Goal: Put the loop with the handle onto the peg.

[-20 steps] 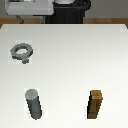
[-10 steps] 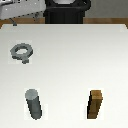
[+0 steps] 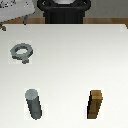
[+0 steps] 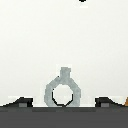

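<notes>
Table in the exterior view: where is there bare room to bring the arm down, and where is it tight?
The widest bare stretch of the table runs from the loop with the handle across to the exterior view's right edge. Another free patch lies between the peg and the wooden block. Nothing is tightly crowded; all three things stand well apart.

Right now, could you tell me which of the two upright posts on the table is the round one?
The grey peg, at the exterior view's left. It is a cylinder with a flat top; the brown block beside it is rectangular.
</notes>
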